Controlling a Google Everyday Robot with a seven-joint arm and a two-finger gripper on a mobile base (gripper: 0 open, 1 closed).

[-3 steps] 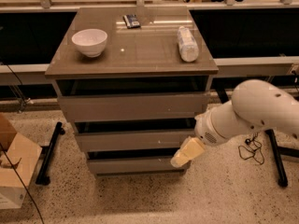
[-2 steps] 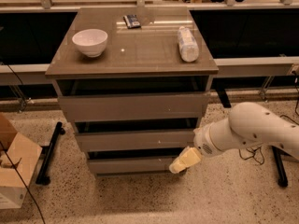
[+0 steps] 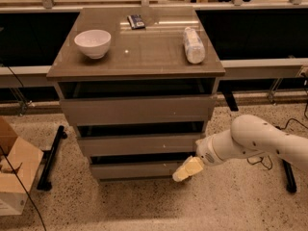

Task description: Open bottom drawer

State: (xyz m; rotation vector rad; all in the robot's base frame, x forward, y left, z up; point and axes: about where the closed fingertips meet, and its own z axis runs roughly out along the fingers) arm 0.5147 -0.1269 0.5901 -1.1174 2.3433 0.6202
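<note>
Gripper (image 3: pixel 188 169) sits low, below the table's (image 3: pixel 144 64) front right corner, at the right end of the bottom drawer (image 3: pixel 134 170). Contact with the panel cannot be confirmed. Whether the jaws are apart or together cannot be told. Bottom drawer is the lowest of three fronts under the table's front edge, with a dark gap above it. White bowl (image 3: pixel 93 43) stands near the left edge. Bottle (image 3: pixel 194 44) lies near the right edge. Small dark item (image 3: pixel 136 21) lies by the back edge.
</note>
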